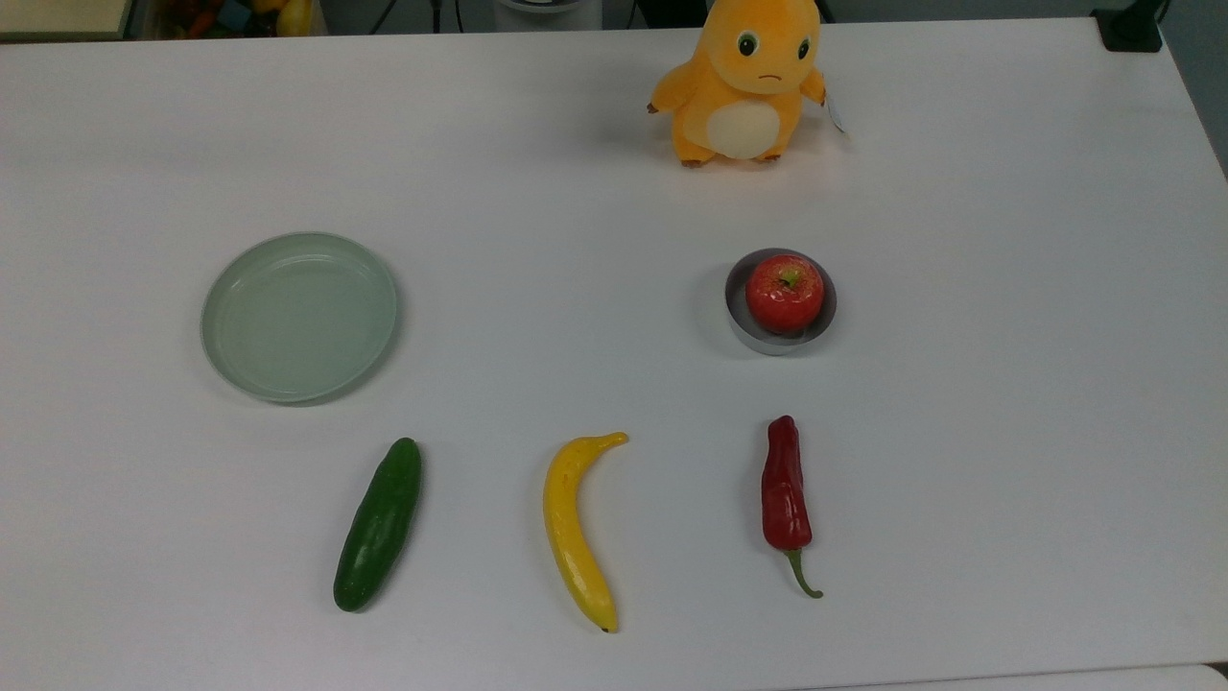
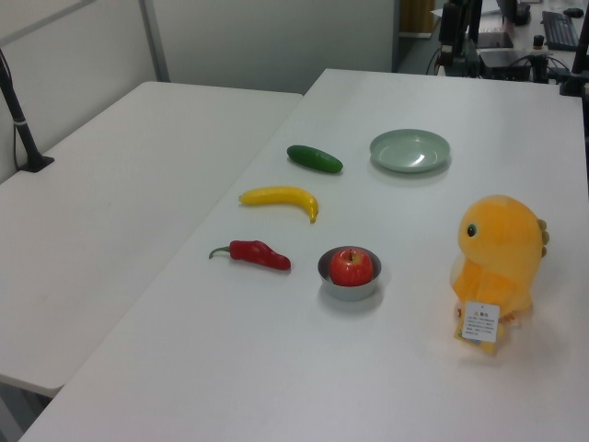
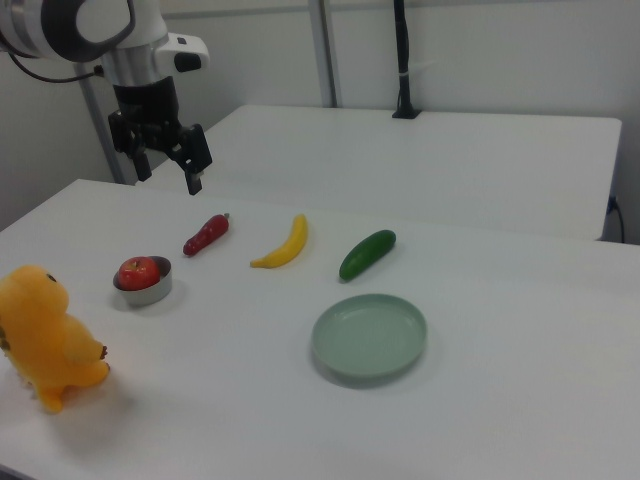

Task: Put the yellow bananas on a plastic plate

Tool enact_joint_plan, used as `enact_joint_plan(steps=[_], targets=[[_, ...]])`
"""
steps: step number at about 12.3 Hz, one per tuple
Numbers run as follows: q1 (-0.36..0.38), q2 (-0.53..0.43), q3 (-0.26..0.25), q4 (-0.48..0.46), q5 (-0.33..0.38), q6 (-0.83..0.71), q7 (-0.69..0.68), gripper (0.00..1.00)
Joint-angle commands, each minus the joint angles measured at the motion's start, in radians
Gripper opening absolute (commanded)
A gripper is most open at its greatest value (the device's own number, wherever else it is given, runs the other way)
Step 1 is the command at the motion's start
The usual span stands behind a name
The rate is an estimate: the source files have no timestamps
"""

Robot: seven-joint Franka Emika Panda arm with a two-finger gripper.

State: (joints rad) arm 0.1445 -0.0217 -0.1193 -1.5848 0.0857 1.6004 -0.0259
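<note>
One banana (image 1: 574, 531) lying flat on the bench (image 1: 1007, 461), in the middle of a row of three, with the cucumber (image 1: 378, 525) toward the top view's left and the chili (image 1: 786, 488) toward the top view's right, each well apart from it. Judging by the gloss: probably light, stiff moulded plastic, slick enough to slide out of a loose pinch. Best taken across the thick middle, pads closing on the two curved flanks, square to the length; the tapered ends likely offering too little to hold. Running near-vertical in the top view, long axis slightly slanted, stalk end hooking toward the top view's upper right, dark tip at the bottom, bulge of the curve facing the cucumber. Lying roughly side-on in the left view and on a diagonal in the right view.

Sitting empty beyond the cucumber, toward the top view's upper left: the plate (image 1: 299, 315), near but not touching anything. Resting in a bowl (image 1: 780, 338) above the chili: an apple (image 1: 785, 293). Standing at the far edge: an orange plush (image 1: 741, 77).

Hanging high above the chili's end of the bench in the right view: the hand (image 3: 168, 162), fingers parted, gripping nothing. Nothing yet taken up; the pick not yet begun.
</note>
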Motion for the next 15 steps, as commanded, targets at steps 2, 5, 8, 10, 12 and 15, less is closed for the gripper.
enact_joint_plan(steps=[2,5,8,10,12,15], targets=[[-0.011,-0.009,0.01,-0.012,-0.012,0.003,-0.008,1.0],[-0.011,-0.009,0.01,-0.012,-0.012,0.003,-0.008,1.0],[-0.013,-0.009,0.01,-0.012,-0.012,0.003,-0.012,1.0],[-0.016,-0.007,0.012,-0.012,-0.009,0.003,-0.023,1.0],[-0.014,0.003,0.012,-0.014,-0.007,0.003,-0.095,1.0],[-0.014,0.017,0.012,-0.027,-0.01,0.003,-0.219,1.0]])
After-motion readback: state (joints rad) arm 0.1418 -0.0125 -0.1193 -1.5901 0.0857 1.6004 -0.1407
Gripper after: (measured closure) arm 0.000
